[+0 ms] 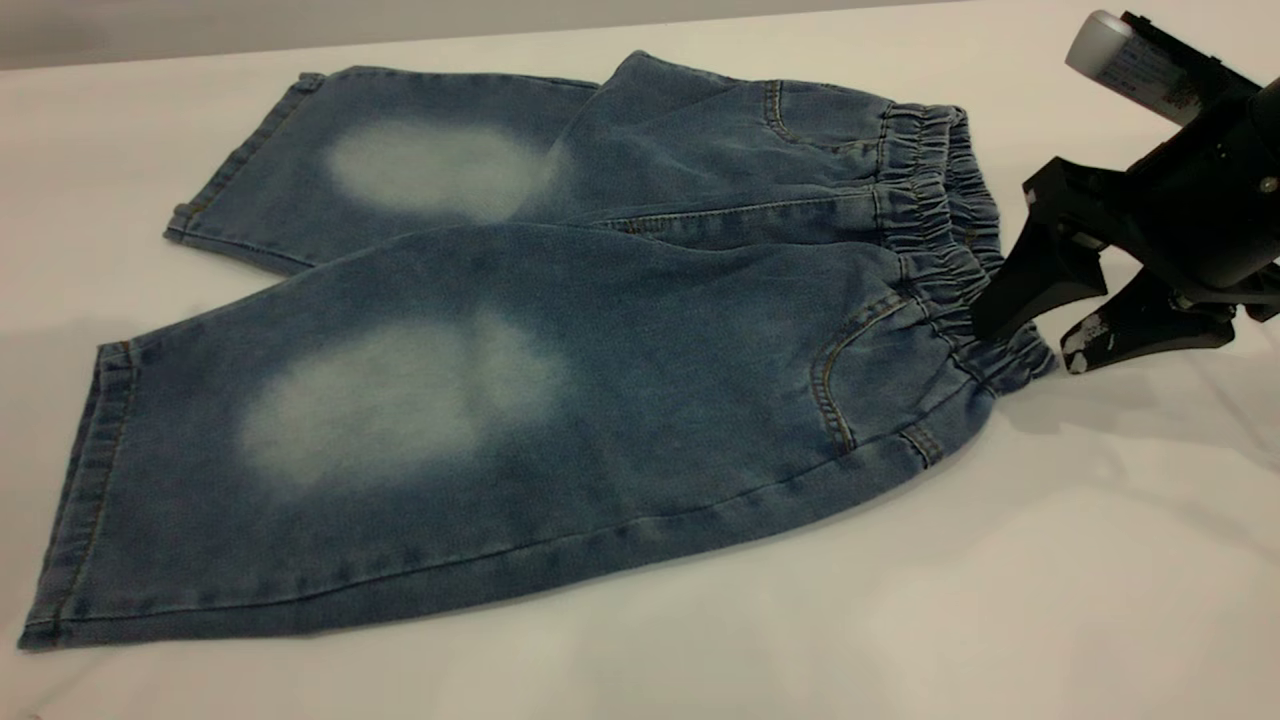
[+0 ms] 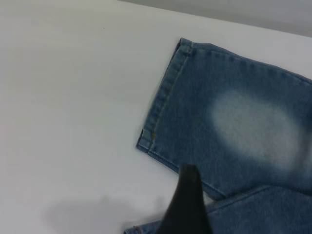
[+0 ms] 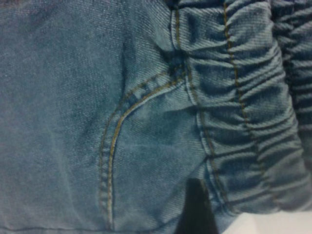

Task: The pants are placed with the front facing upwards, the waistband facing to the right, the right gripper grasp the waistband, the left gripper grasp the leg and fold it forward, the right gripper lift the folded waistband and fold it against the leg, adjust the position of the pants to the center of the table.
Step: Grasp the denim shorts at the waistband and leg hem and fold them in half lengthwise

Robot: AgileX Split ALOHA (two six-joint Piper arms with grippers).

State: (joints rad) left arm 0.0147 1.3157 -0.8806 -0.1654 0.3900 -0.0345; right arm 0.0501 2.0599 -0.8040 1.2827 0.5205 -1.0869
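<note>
right pincer (image 1: 1030, 340) gapes wide at the waistband (image 1: 945, 235) (pants (image 1: 560, 400) flat on table (image 1: 1000, 600)).

A hemmed leg of the pants (image 2: 229, 122), marked by a pale faded oval, is seen lying flat on the table (image 2: 73, 97). One dark finger of the left gripper (image 2: 187, 207) is seen above the leg's edge.
</note>
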